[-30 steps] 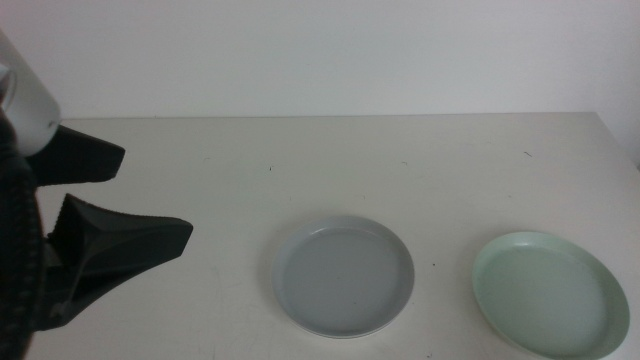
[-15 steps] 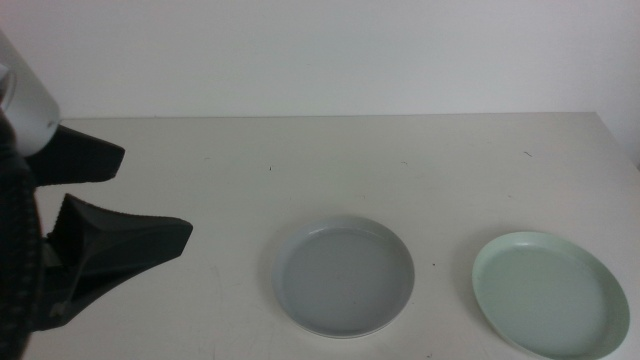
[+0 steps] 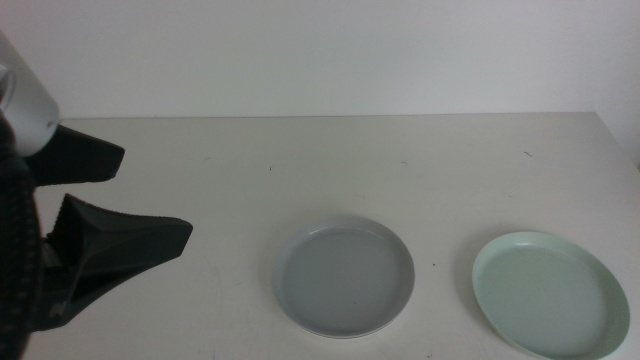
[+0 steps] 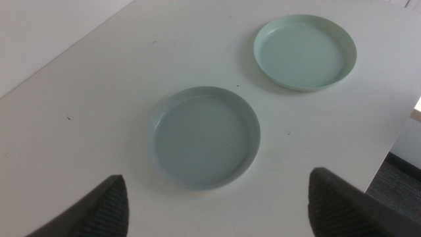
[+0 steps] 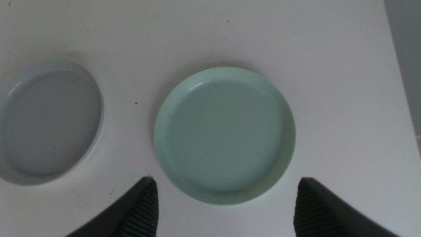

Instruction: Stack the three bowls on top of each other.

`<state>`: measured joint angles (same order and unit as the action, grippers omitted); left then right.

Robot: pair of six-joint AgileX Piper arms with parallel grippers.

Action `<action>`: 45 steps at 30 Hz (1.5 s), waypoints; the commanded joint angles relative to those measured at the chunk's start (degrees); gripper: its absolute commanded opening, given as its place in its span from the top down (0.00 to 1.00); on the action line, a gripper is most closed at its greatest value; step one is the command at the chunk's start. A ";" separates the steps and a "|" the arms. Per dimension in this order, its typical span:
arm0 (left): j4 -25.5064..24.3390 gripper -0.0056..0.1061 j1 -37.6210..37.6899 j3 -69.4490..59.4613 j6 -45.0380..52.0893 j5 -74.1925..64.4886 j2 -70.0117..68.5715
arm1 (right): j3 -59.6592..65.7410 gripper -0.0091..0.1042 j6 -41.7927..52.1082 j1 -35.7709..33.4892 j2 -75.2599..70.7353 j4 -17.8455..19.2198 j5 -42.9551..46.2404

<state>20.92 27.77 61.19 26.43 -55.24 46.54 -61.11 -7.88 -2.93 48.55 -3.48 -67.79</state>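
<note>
A grey-blue bowl lies upright at the table's front centre; the left wrist view also has the grey-blue bowl in it. To its right, near the front right corner, lies a pale mint green bowl, which fills the right wrist view as the mint bowl. The two bowls are apart. My left gripper hangs open and empty at the left, well clear of the grey-blue bowl. My right gripper hovers open and empty above the mint bowl and is out of the middle view.
The pale table ends at a white wall behind. Its right edge runs close to the mint bowl. The floor shows past the table's edge in the left wrist view.
</note>
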 commanded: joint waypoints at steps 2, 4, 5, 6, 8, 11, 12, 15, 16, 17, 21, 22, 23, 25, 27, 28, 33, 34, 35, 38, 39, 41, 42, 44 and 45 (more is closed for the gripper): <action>1.80 0.01 0.26 1.90 0.00 3.55 -0.39 | -3.67 0.46 -2.54 0.38 3.29 -0.15 2.81; 1.80 0.01 0.26 1.90 0.00 3.55 -0.39 | -3.59 0.46 -2.66 0.38 4.77 -0.50 2.77; 1.80 0.01 0.26 1.90 0.00 3.55 -0.39 | -3.51 0.46 -2.66 0.38 5.49 -0.87 2.77; 1.80 0.01 0.26 1.90 0.00 3.55 -0.39 | -3.38 0.46 -2.66 0.38 6.30 -0.87 2.90; 1.80 0.01 0.26 1.90 0.00 3.55 -0.39 | -3.38 0.46 -2.66 0.38 8.08 -0.69 2.90; 1.74 0.01 0.26 1.90 0.00 3.55 -0.39 | -3.38 0.46 -1.89 0.44 11.31 -0.49 2.96; 1.74 0.01 0.26 1.90 0.00 3.55 -0.39 | -3.38 0.46 -1.83 0.45 12.56 -0.19 2.96; 1.68 0.01 0.26 1.90 0.00 3.55 -0.39 | -3.12 0.46 -1.83 0.71 16.05 1.60 3.32; 1.68 0.01 0.26 1.90 0.00 3.55 -0.39 | -2.71 0.46 -1.83 1.34 17.00 1.82 3.88; 1.68 0.01 0.26 1.90 0.00 3.55 -0.39 | -2.18 0.46 -1.83 2.01 17.77 1.91 4.35; 1.68 0.01 0.26 1.90 0.00 3.55 -0.39 | -0.53 0.46 -1.83 5.21 21.09 2.36 7.59; 1.68 0.01 0.26 1.90 0.00 3.55 -0.39 | -0.46 0.46 -1.83 5.59 21.99 3.01 8.07; 1.68 0.01 0.26 1.90 0.00 3.55 -0.39 | -0.46 0.46 -1.83 5.71 22.79 3.82 8.46; 1.68 0.01 0.26 1.90 0.00 3.55 -0.39 | -0.46 0.46 -1.83 5.81 24.80 5.38 9.45; 1.68 0.01 0.26 1.90 0.00 3.55 -0.39 | -0.23 0.46 -1.83 6.21 27.11 5.67 9.45; 1.68 0.01 0.26 1.90 0.00 3.55 -0.39 | 0.16 0.46 -1.83 6.54 28.22 5.67 9.91; 1.68 0.01 0.26 1.90 0.00 3.55 -0.39 | 4.15 0.46 -1.78 7.94 32.51 5.38 16.24; 1.68 0.01 0.26 1.90 0.00 3.55 -0.39 | 5.03 0.46 -1.78 8.14 33.45 5.32 17.97; 1.68 0.01 0.26 1.90 0.00 3.55 -0.39 | 5.72 0.46 -1.78 8.43 34.37 5.21 19.23; 1.68 0.01 0.26 1.90 0.00 3.55 -0.39 | 7.66 0.46 -1.78 9.55 37.46 4.92 22.57; 1.68 0.01 0.26 1.90 0.00 3.55 -0.39 | 7.98 0.46 -1.78 9.85 38.33 4.80 23.04; 1.68 0.01 0.26 1.90 0.00 3.55 -0.39 | 8.08 0.46 -1.78 10.76 40.32 4.85 23.72; 1.68 0.01 0.26 1.90 0.00 3.55 -0.39 | 8.08 0.46 -1.78 11.34 42.30 4.73 24.64; 1.68 0.01 0.26 1.90 0.00 3.55 -0.39 | 8.08 0.46 -1.78 11.34 44.04 4.59 25.73; 1.68 0.01 0.26 1.90 0.00 3.55 -0.39 | 8.08 0.46 -1.78 11.34 44.79 4.31 26.24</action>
<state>20.92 27.77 61.19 26.43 -55.24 46.54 -52.01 -10.04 7.90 94.46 1.05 -43.26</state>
